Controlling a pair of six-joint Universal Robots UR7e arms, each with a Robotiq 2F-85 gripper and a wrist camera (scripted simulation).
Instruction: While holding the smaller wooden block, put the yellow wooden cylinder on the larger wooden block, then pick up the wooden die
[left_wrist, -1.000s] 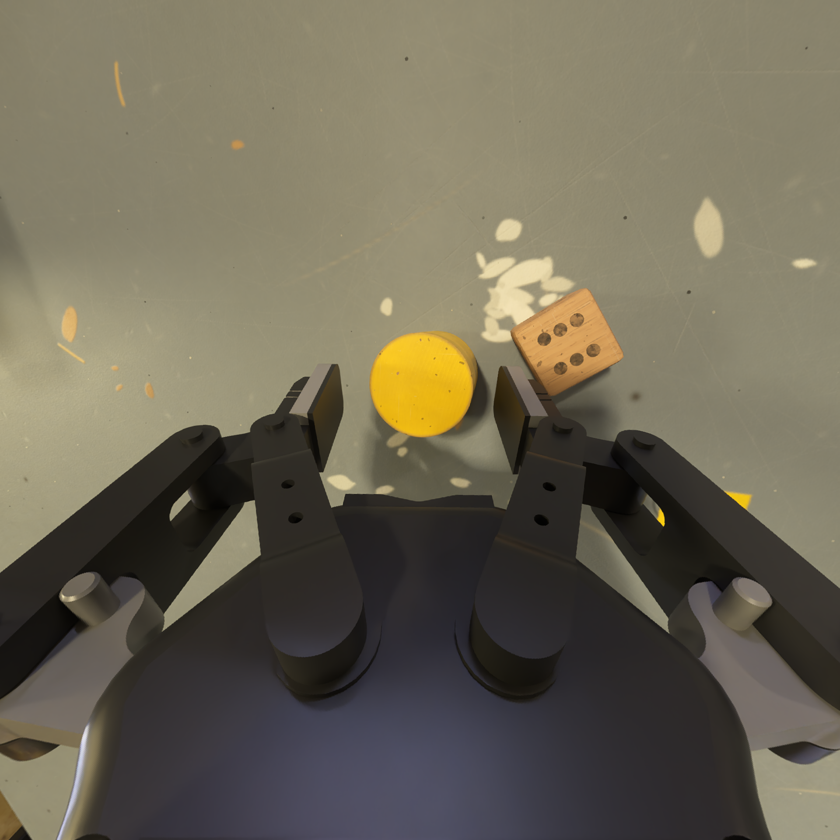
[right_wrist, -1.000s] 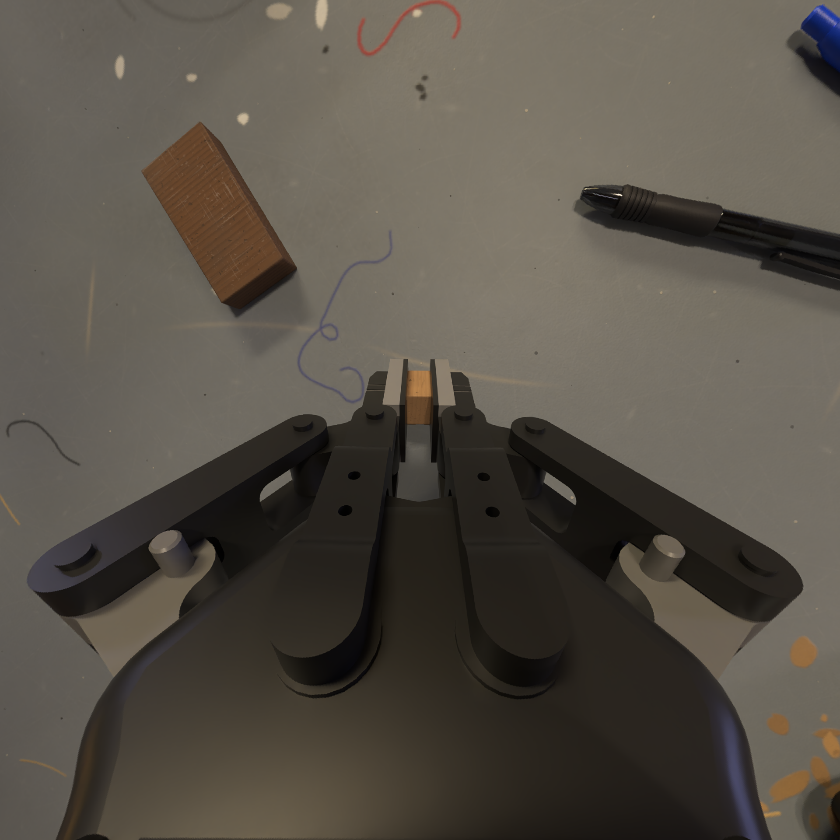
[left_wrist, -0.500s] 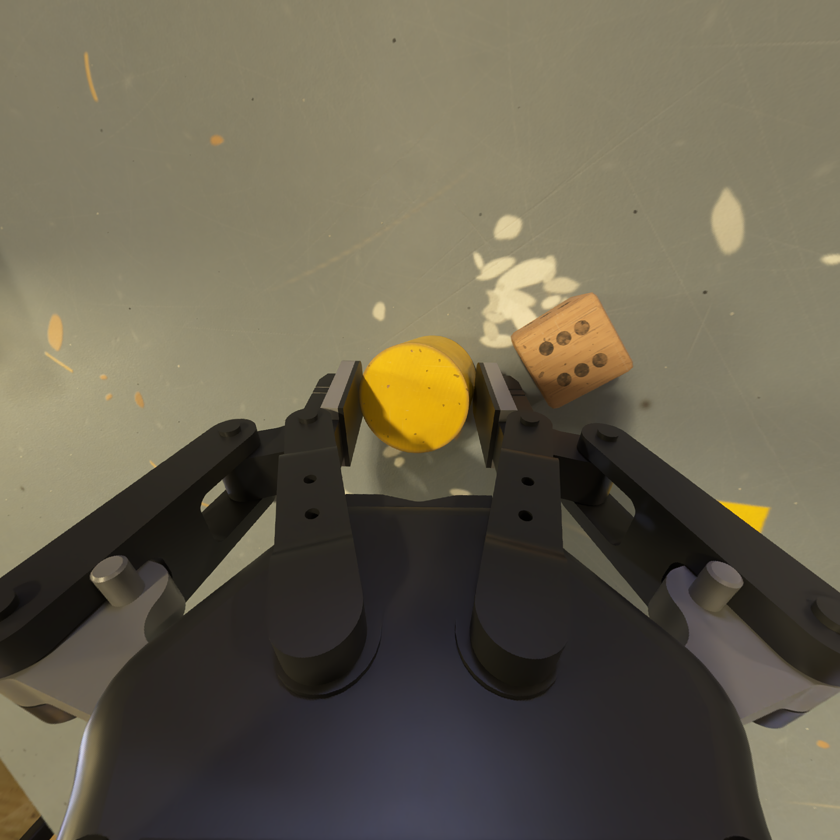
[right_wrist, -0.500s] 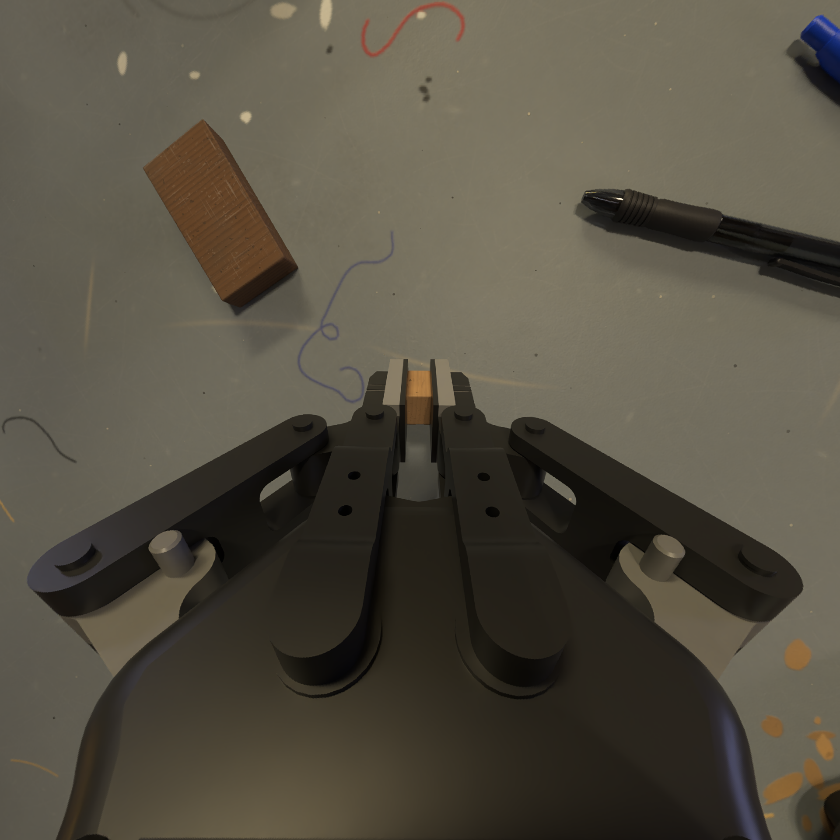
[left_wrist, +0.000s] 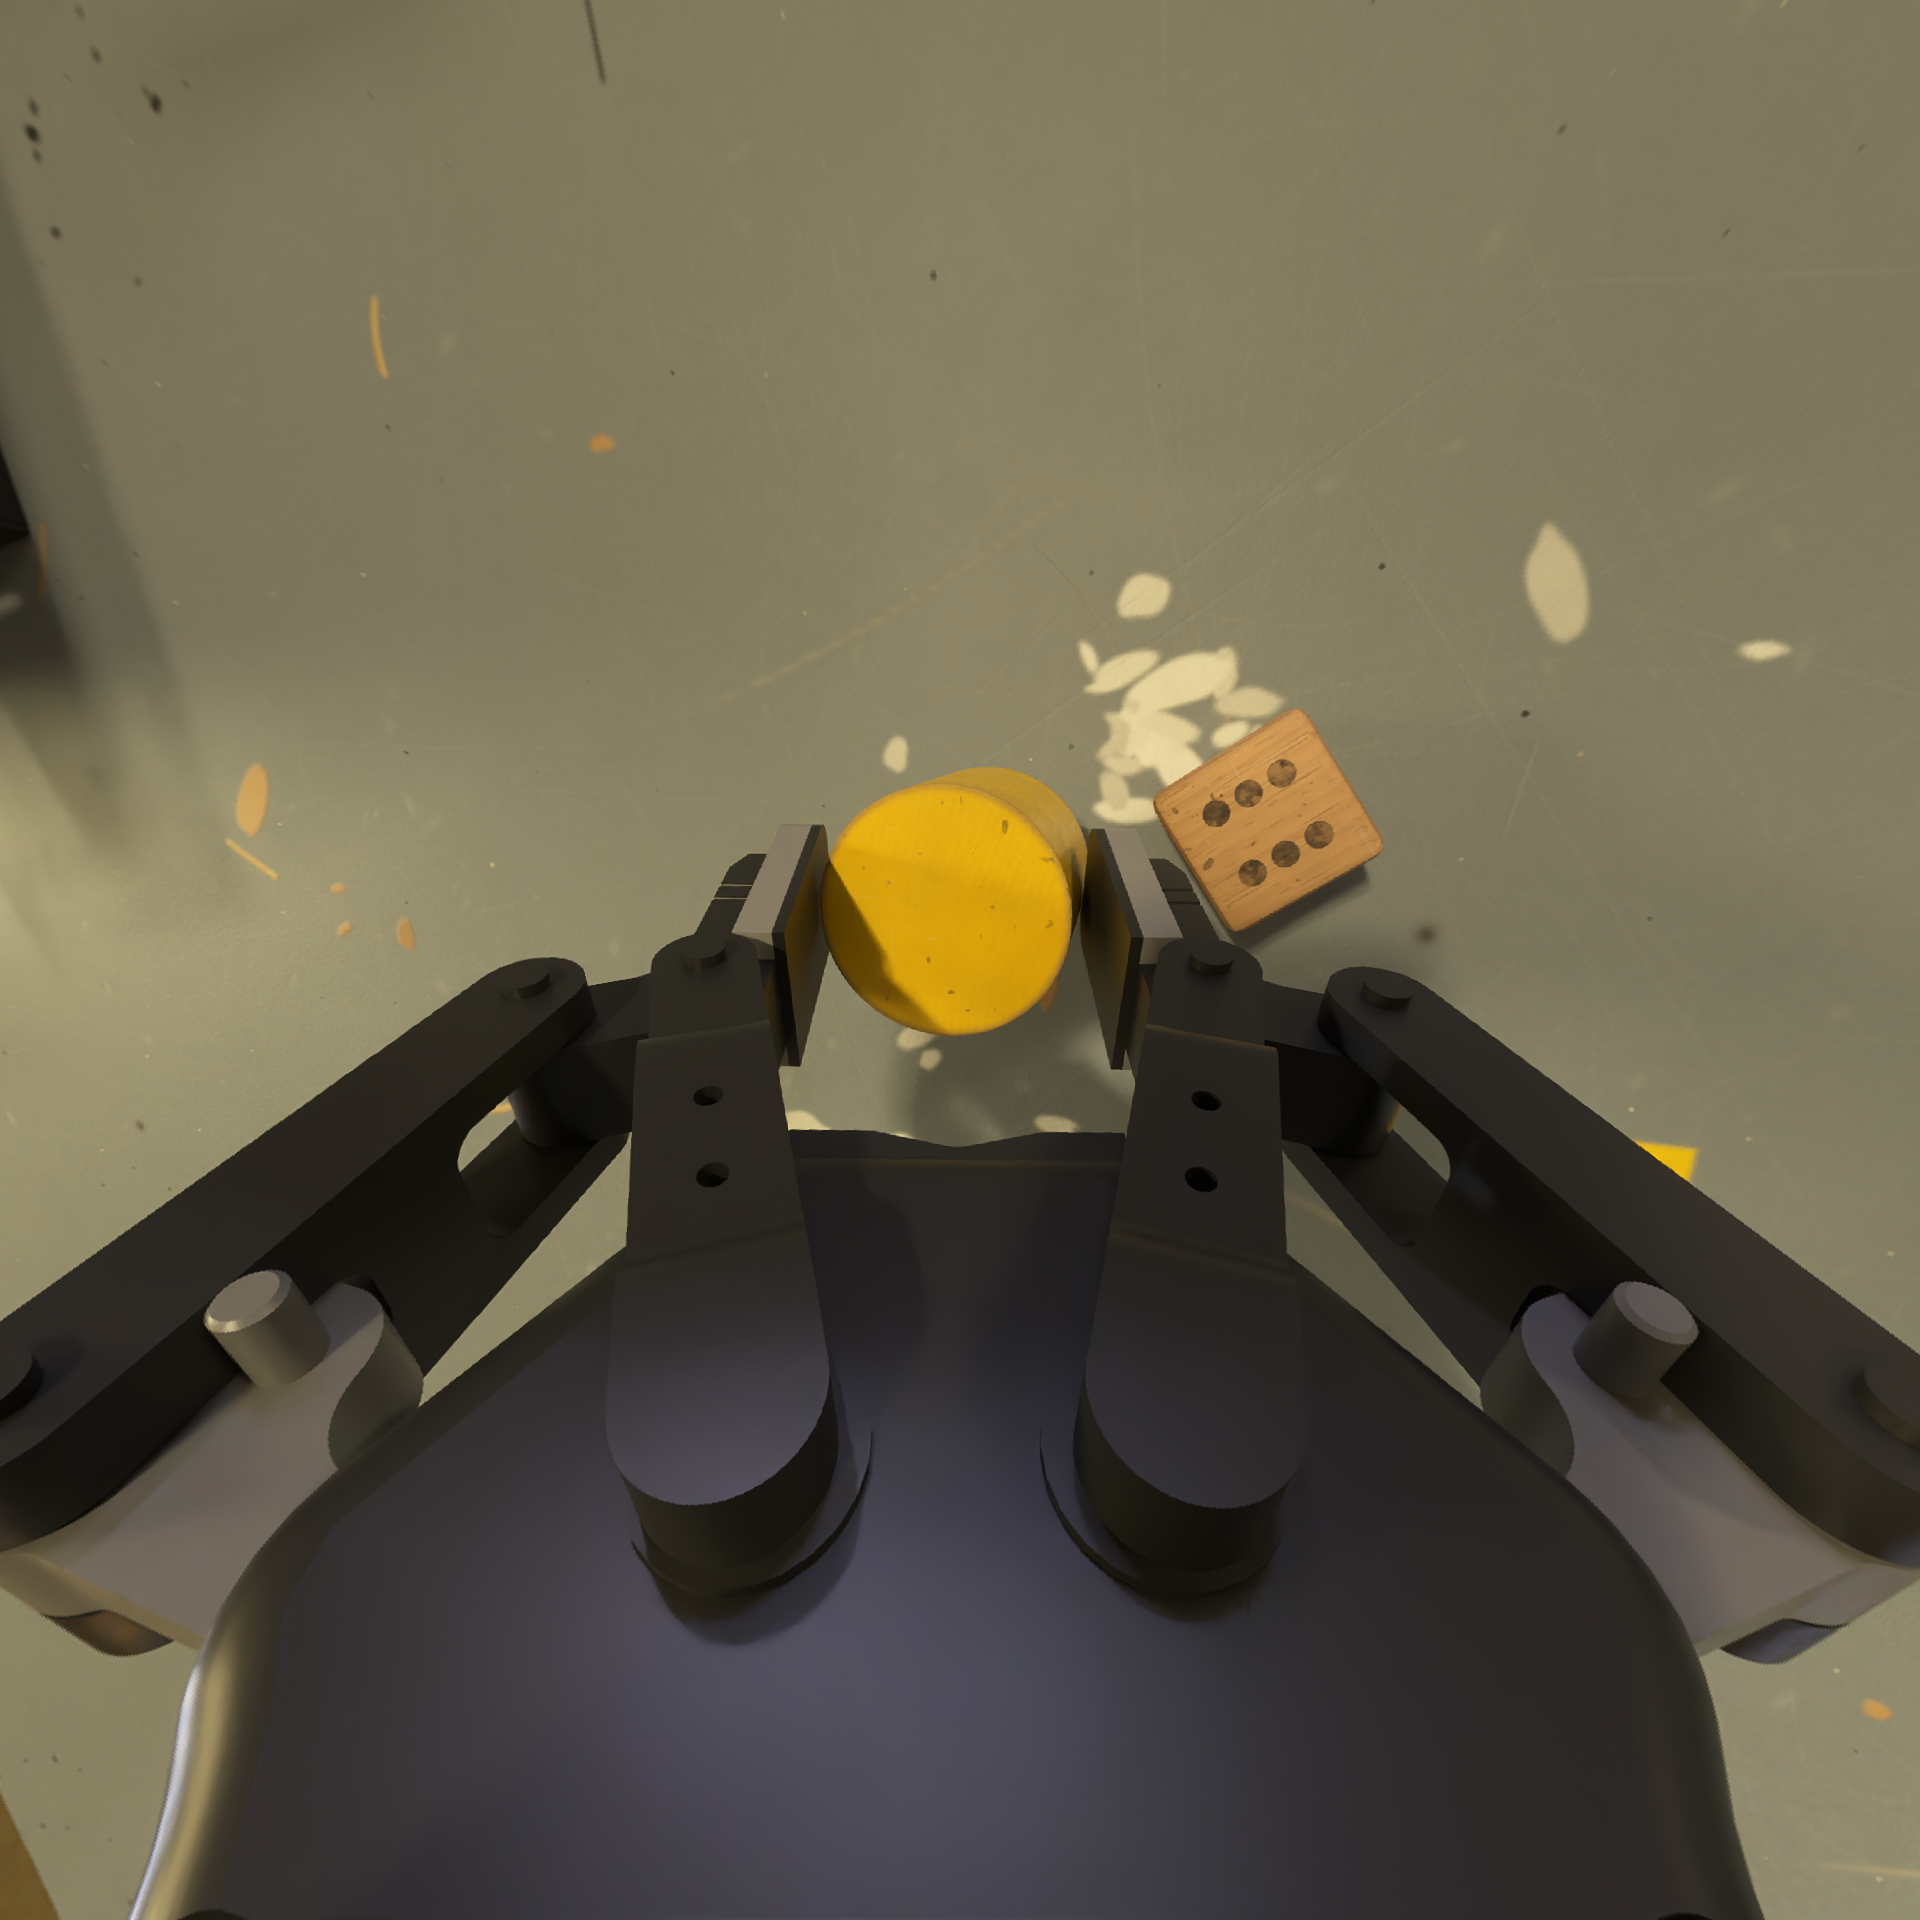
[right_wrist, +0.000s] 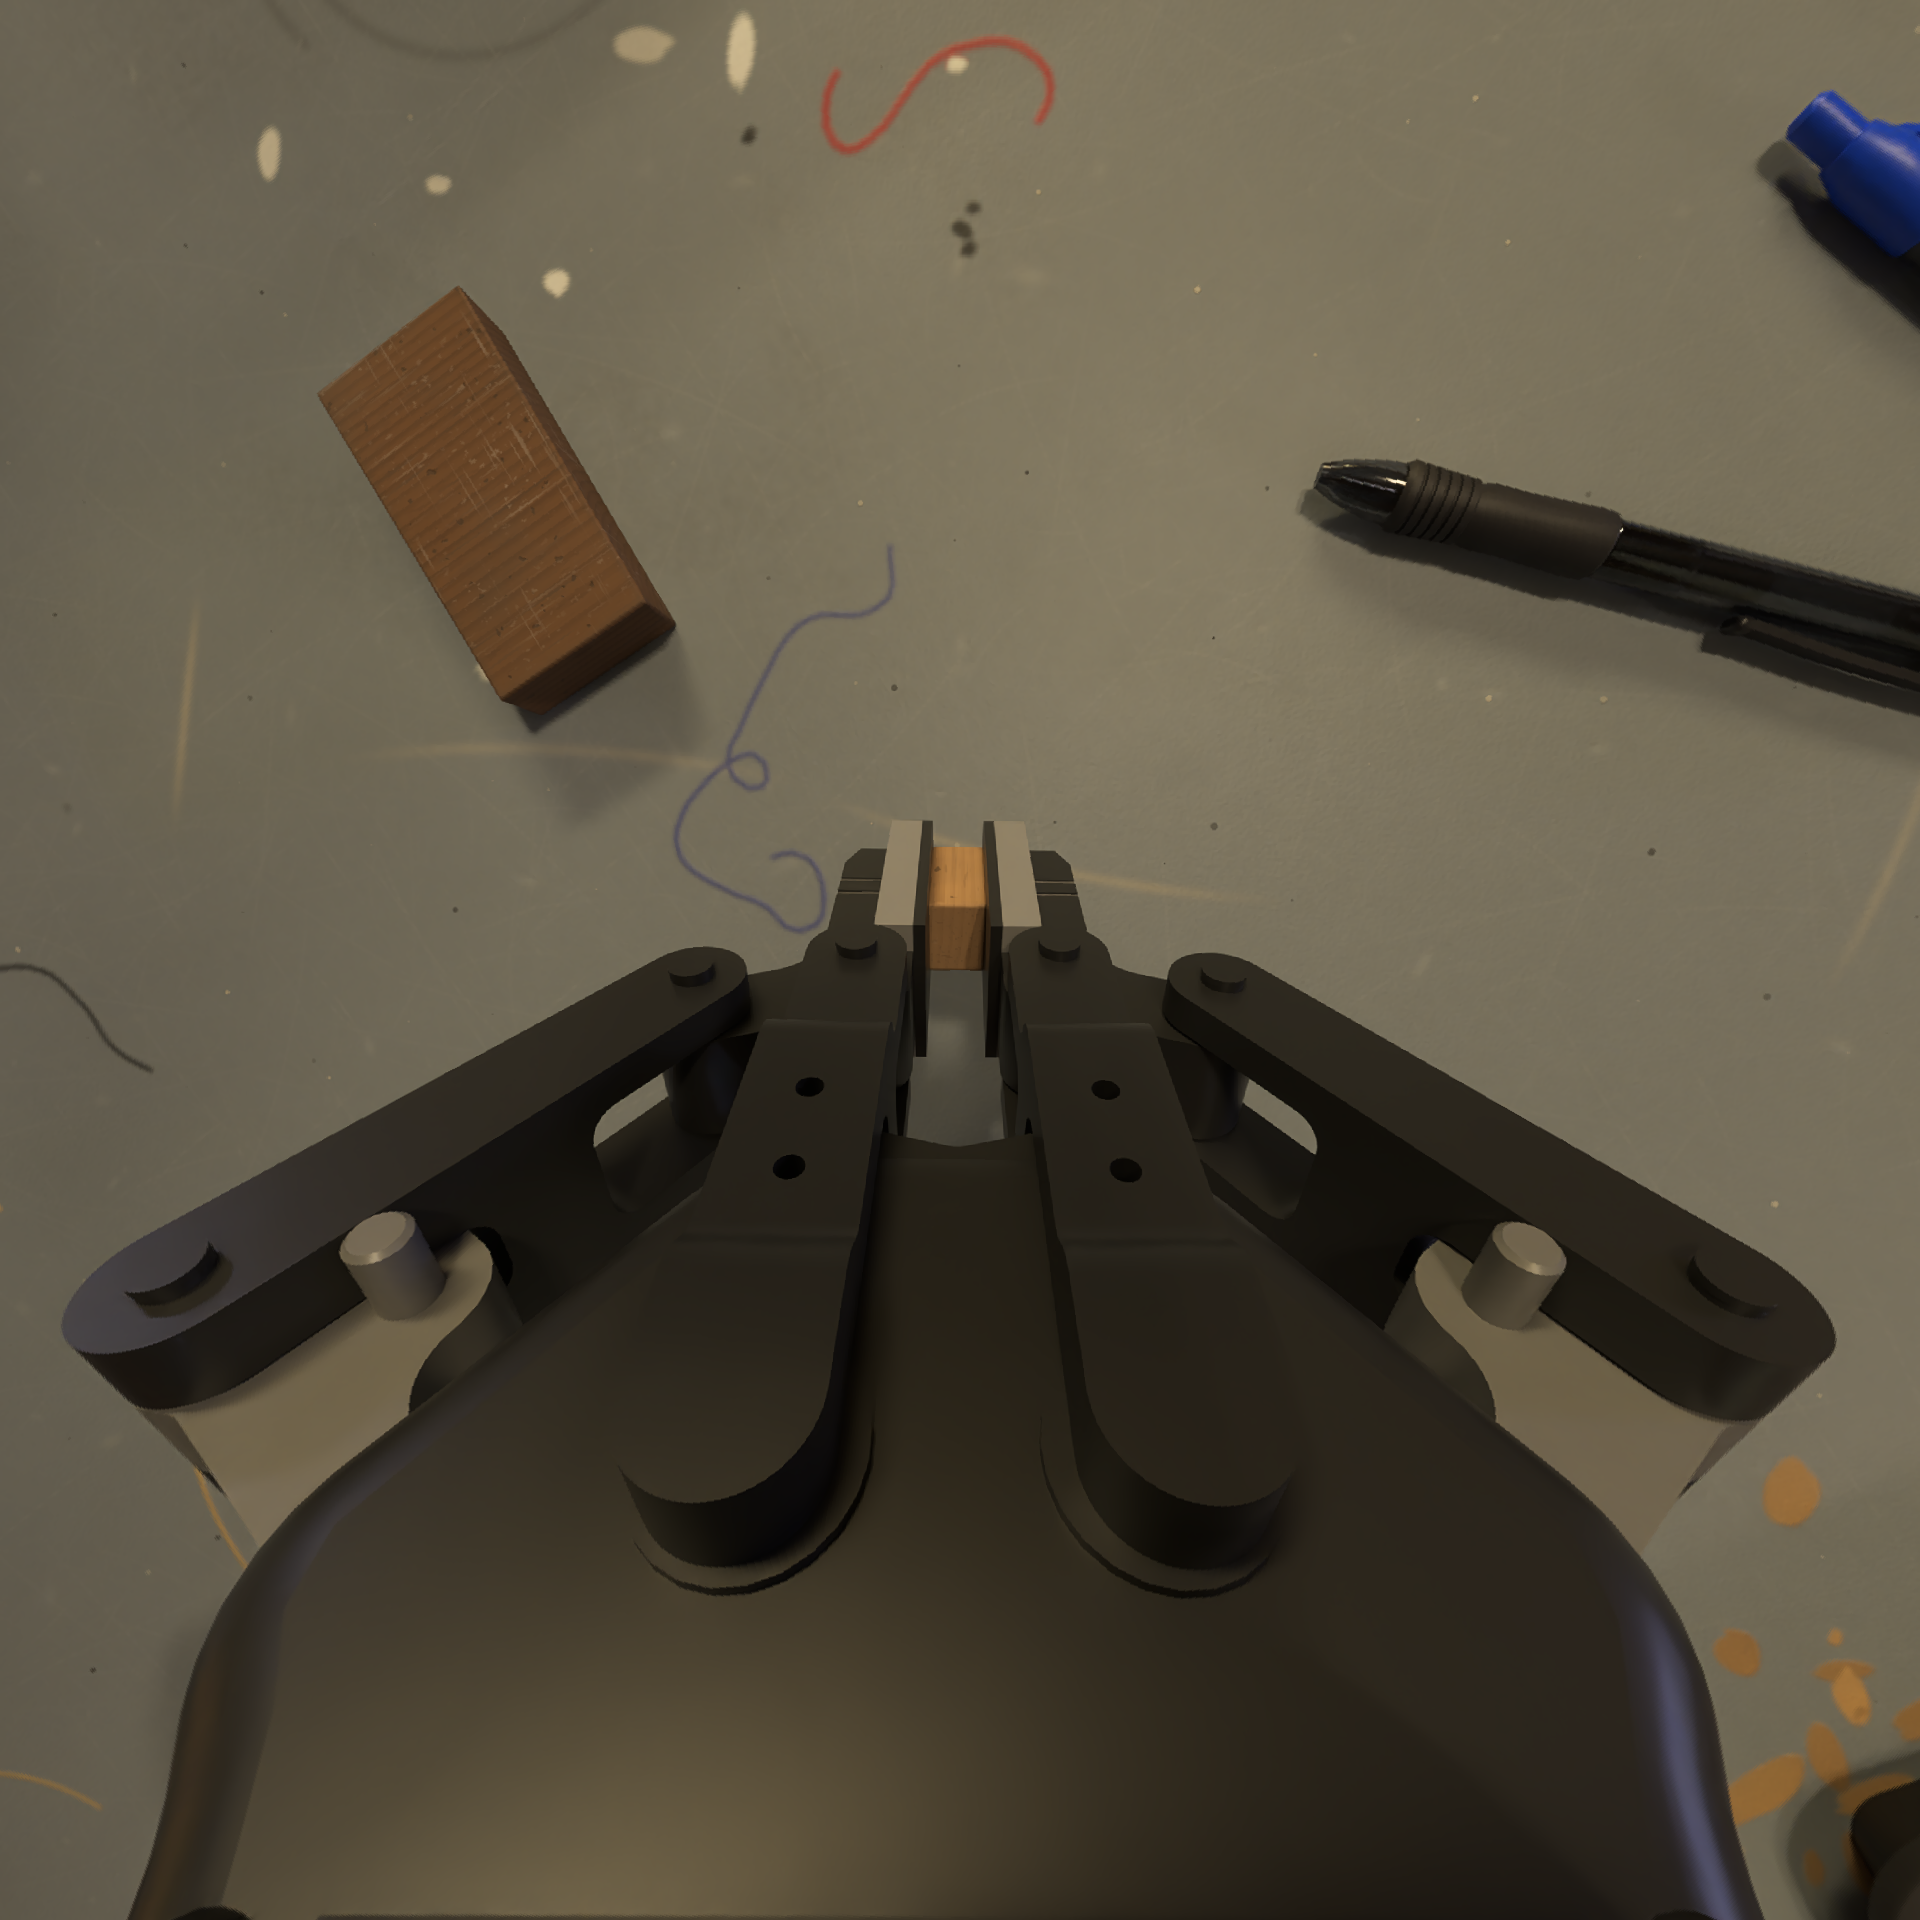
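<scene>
In the left wrist view my left gripper (left_wrist: 948, 914) is shut on the yellow wooden cylinder (left_wrist: 951, 904) and holds it above the grey table. The wooden die (left_wrist: 1268, 819) lies on the table just right of the right fingertip, its six-dot face up. In the right wrist view my right gripper (right_wrist: 957, 894) is shut on the smaller wooden block (right_wrist: 956, 904), a light tan piece between the pads, held above the table. The larger wooden block (right_wrist: 494, 525), dark brown, lies flat to the upper left of this gripper.
A black pen (right_wrist: 1621, 551) lies at the right of the right wrist view, and a blue marker (right_wrist: 1860, 177) at the top right corner. A yellow patch (left_wrist: 1668, 1158) shows behind the left gripper's right link. Paint flecks and scribbles mark the table.
My left gripper closed on the yellow cylinder and lifted it, so the table and die now look farther off. The right gripper holds the small block almost still.
</scene>
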